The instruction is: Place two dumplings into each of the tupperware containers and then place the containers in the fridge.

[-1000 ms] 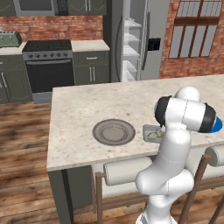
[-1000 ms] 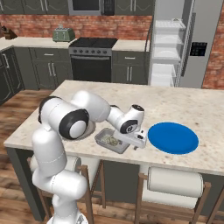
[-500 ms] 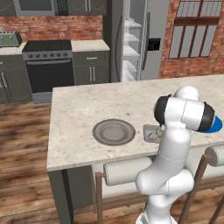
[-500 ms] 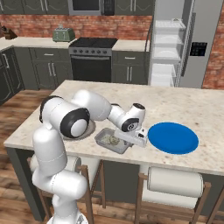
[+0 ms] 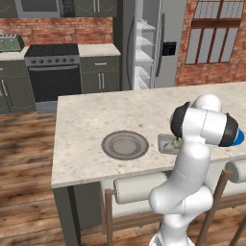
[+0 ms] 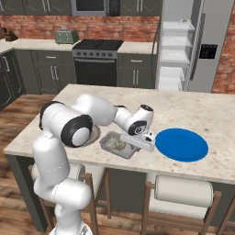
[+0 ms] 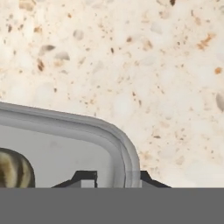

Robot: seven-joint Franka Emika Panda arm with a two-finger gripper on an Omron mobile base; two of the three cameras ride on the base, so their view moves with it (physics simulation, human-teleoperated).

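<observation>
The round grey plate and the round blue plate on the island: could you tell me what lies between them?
In the right base view, the shallow grey rectangular tupperware container holding a tan dumpling lies between them, with the gripper at its rim.

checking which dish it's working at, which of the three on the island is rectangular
The grey tupperware container under the gripper; the blue plate and grey plate are round.

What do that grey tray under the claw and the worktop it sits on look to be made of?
The tray looks like smooth matte grey plastic: uniform colour, rounded moulded rim, though metal is possible. The worktop looks like polished speckled stone, perhaps granite: cream with brown and grey flecks.
</observation>
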